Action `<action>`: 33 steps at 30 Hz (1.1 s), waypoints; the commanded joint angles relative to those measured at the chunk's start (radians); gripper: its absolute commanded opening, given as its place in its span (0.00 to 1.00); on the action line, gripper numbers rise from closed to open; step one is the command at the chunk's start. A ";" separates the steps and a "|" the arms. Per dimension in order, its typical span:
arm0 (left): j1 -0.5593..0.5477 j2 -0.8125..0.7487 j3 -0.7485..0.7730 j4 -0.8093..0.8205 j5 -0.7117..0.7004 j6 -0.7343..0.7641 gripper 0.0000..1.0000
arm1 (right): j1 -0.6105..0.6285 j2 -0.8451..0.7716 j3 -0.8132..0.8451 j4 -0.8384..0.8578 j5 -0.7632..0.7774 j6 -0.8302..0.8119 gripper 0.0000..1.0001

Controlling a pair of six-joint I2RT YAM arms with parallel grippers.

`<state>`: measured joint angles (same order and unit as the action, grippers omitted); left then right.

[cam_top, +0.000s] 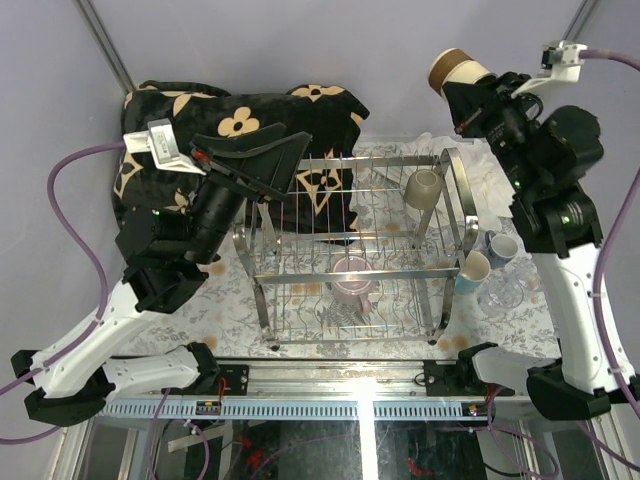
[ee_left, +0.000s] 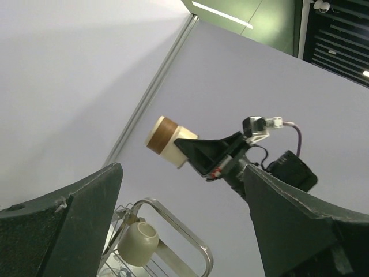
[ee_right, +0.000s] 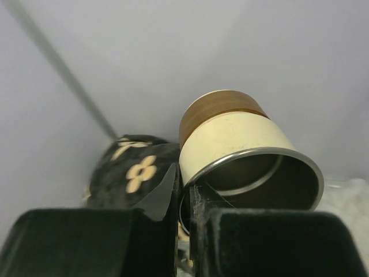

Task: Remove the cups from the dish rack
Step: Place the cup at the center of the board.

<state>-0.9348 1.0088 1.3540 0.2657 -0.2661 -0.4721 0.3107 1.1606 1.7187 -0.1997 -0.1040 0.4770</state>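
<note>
Right end effector (ee_right: 183, 190) is pinching the rim of the cream brown-based cup (ee_right: 230, 138), holding it high beyond the dish rack (cam_top: 355, 272), near its far right corner. Left end effector (cam_top: 292, 165) is hovering spread above the rack's left end. Beige cup (cam_top: 423, 187) (upper tier) and pink mug (cam_top: 352, 278) are sitting in the rack.

dish rack (cam_top: 300, 273) mid-table. in it: one cup (cam_top: 423, 187) on upper tier, far-right corner; one mug (cam_top: 352, 278) lower down, near-front centre. cup cluster (cam_top: 477, 270) on table just right of rack. cloth bundle (cam_top: 240, 115) behind rack, to left. left gripper (cam_top: 292, 168) over rack's left end. right gripper (ee_right: 185, 193) w/ held cup (cam_top: 455, 70) up behind rack's far-right corner.
</note>
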 commanded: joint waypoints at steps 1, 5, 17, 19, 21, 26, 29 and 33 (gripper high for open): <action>0.006 -0.029 -0.013 -0.011 -0.036 0.054 0.86 | -0.007 0.059 0.055 -0.006 0.280 -0.162 0.00; 0.007 -0.031 -0.013 -0.020 -0.041 0.072 0.86 | -0.051 0.138 0.105 -0.016 0.357 -0.185 0.00; 0.011 -0.023 0.010 -0.043 -0.051 0.143 0.87 | -0.396 0.408 0.200 -0.099 0.100 0.001 0.00; 0.014 -0.022 0.012 -0.048 -0.054 0.154 0.87 | -0.412 0.447 0.196 -0.108 0.058 0.006 0.00; 0.015 -0.021 0.013 -0.049 -0.061 0.160 0.87 | -0.415 0.485 0.191 -0.123 0.028 -0.008 0.00; 0.025 -0.007 0.018 -0.057 -0.056 0.165 0.88 | -0.415 0.605 0.214 -0.196 -0.077 -0.044 0.00; 0.030 0.002 0.025 -0.065 -0.052 0.164 0.88 | -0.414 0.668 0.232 -0.243 -0.139 -0.057 0.00; 0.039 0.009 0.029 -0.069 -0.045 0.158 0.88 | -0.406 0.724 0.239 -0.277 -0.214 -0.078 0.00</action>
<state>-0.9073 1.0134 1.3518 0.2035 -0.3031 -0.3344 -0.1055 1.8706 1.8938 -0.4503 -0.1963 0.4374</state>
